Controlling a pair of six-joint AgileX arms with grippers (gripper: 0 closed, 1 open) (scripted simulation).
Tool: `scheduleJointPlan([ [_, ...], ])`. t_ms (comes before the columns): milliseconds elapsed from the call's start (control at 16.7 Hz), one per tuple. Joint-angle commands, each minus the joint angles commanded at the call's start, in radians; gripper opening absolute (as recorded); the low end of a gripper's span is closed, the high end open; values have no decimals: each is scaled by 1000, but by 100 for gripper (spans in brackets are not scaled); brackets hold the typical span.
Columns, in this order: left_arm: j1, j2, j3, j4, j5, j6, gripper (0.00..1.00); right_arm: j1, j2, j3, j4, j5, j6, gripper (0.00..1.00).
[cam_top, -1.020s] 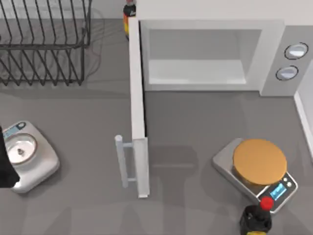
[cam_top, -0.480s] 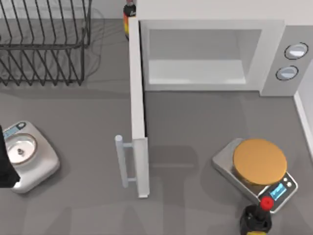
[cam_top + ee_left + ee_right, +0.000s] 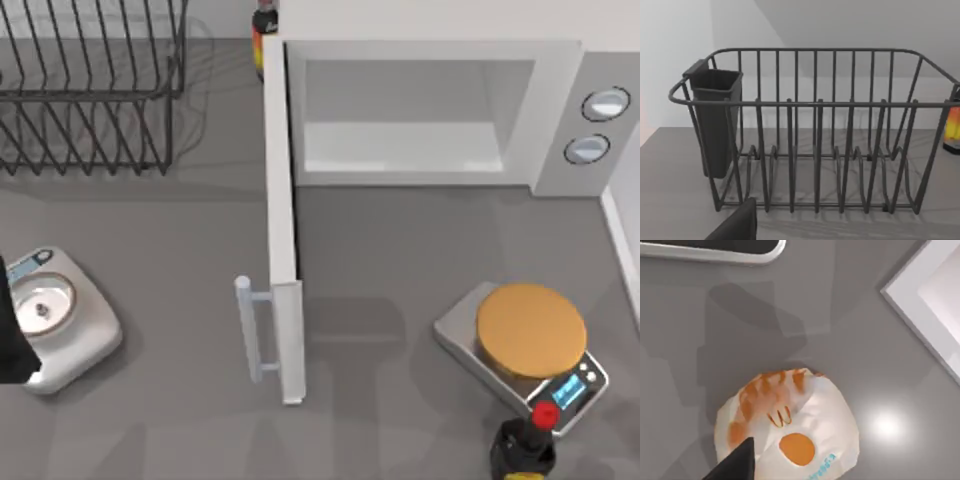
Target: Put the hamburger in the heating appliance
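Note:
The hamburger (image 3: 790,435), a rounded lump in white wrapping with orange marks, lies on the grey tabletop in the right wrist view. A dark piece of my right gripper (image 3: 735,465) sits at its edge, just above it. The heating appliance (image 3: 560,110) is the white microwave at the back of the top view. Its cavity (image 3: 400,110) is bare, and its door (image 3: 282,230) is swung fully open toward the front. My left arm (image 3: 10,340) rests at the left edge of the table, over a silver scale (image 3: 70,320).
A wire dish rack (image 3: 90,90) stands at the back left, with a dark cup (image 3: 715,120) hung on it. A second scale (image 3: 470,340) at the front right carries a flat orange disc (image 3: 530,330). A red-capped black bottle (image 3: 525,445) stands just in front of it.

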Motion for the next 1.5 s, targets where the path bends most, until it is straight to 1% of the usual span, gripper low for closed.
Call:
scheduleJointPlan([
  [180,0,0,0,0,0,0,100,6,189,110,-140,2,-152,100],
  [360,0,0,0,0,0,0,100,11,319,189,-231,4,-255,100],
  [480,0,0,0,0,0,0,100,12,354,213,-258,5,-285,100],
  [840,0,0,0,0,0,0,100,9,356,209,-255,4,-287,100],
  [1020,0,0,0,0,0,0,100,12,395,171,-186,5,-288,100],
  [1320,0,0,0,0,0,0,100,15,510,61,63,4,-283,100],
  [1500,0,0,0,0,0,0,100,16,556,17,138,4,-282,100],
])
